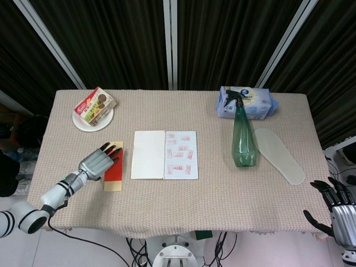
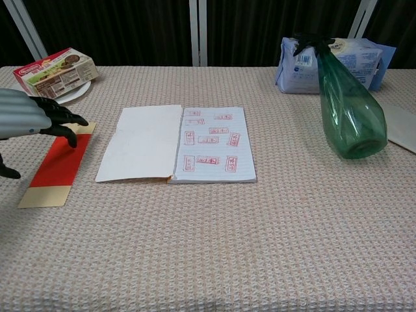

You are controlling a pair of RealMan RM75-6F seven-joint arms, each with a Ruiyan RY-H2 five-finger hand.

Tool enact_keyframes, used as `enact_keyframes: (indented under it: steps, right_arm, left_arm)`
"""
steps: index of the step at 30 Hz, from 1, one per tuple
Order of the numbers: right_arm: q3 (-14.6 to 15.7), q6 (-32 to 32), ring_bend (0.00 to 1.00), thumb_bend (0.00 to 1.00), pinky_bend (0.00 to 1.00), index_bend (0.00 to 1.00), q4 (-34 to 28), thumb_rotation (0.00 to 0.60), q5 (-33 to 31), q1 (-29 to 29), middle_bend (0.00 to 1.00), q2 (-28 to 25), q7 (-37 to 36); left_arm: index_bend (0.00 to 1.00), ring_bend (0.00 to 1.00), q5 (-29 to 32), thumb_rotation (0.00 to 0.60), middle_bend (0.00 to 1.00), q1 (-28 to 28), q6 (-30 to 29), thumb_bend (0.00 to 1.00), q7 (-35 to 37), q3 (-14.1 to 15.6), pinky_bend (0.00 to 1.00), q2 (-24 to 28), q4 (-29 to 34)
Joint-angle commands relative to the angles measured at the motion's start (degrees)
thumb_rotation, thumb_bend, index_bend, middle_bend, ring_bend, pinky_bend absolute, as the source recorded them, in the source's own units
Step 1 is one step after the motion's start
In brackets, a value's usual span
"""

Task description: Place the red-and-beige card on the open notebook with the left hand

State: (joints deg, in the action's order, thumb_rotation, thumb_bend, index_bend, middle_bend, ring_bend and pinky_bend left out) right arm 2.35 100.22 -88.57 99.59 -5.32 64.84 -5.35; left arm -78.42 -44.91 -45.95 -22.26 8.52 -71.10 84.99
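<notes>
Red-and-beige card (image 2: 58, 165): flat on counter (image 2: 273, 247), under left hand (image 1: 98, 163) fingers (image 2: 64, 122).
Fingers: spread, holding nothing.
Open notebook (image 2: 177, 143): just beyond fingertips.
Risk: thin card resists lifting, may slide.

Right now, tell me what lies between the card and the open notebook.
Nothing but bare tablecloth. In the head view the card lies just left of the notebook, with a narrow strip of cloth between them; the left hand overlaps the card's other side.

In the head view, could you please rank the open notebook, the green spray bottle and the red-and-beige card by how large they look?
1. open notebook
2. green spray bottle
3. red-and-beige card, partly covered by the left robot hand
</notes>
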Motion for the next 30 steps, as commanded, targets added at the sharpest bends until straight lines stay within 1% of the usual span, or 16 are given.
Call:
enact_keyframes:
  steps: [1, 6, 19, 24, 30]
  right_arm:
    - [-0.1, -0.2, 0.10, 0.18, 0.17, 0.24, -0.7, 0.600, 0.1, 0.1, 0.21, -0.1, 0.7]
    - [-0.2, -0.4, 0.10, 0.18, 0.17, 0.25, -1.3, 0.600, 0.1, 0.0, 0.21, -0.1, 1.5]
    - [-0.7, -0.3, 0.10, 0.18, 0.17, 0.25, -1.8, 0.600, -0.1, -0.1, 0.21, 0.2, 2.1]
    - [-0.8, -0.6, 0.10, 0.18, 0.17, 0.25, -2.0, 0.600, -0.1, 0.0, 0.21, 0.3, 2.5]
    - [-0.9, -0.7, 0.10, 0.18, 0.17, 0.25, -2.4, 0.600, 0.0, 0.1, 0.21, 0.2, 2.8]
  left_arm:
    - [0.21, 0.00, -1.1, 0.600, 0.00, -0.1, 0.4, 0.12, 1.8, -0.6, 0.07, -0.1, -0.5]
    - [0.21, 0.00, -2.5, 0.600, 0.00, -0.6, 1.7, 0.10, 2.7, -1.0, 0.07, -1.0, -1.8]
    - [0.21, 0.00, -5.0, 0.600, 0.00, -0.7, 2.6, 0.08, 5.6, -2.0, 0.07, -3.3, -5.0]
    - [0.21, 0.00, -4.5, 0.600, 0.00, -1.0, 4.2, 0.08, 5.1, -2.1, 0.07, -3.3, -5.8]
    - [0.21, 0.00, -2.6, 0.600, 0.00, -0.4, 4.5, 0.08, 4.3, -2.6, 0.07, -2.3, -5.6]
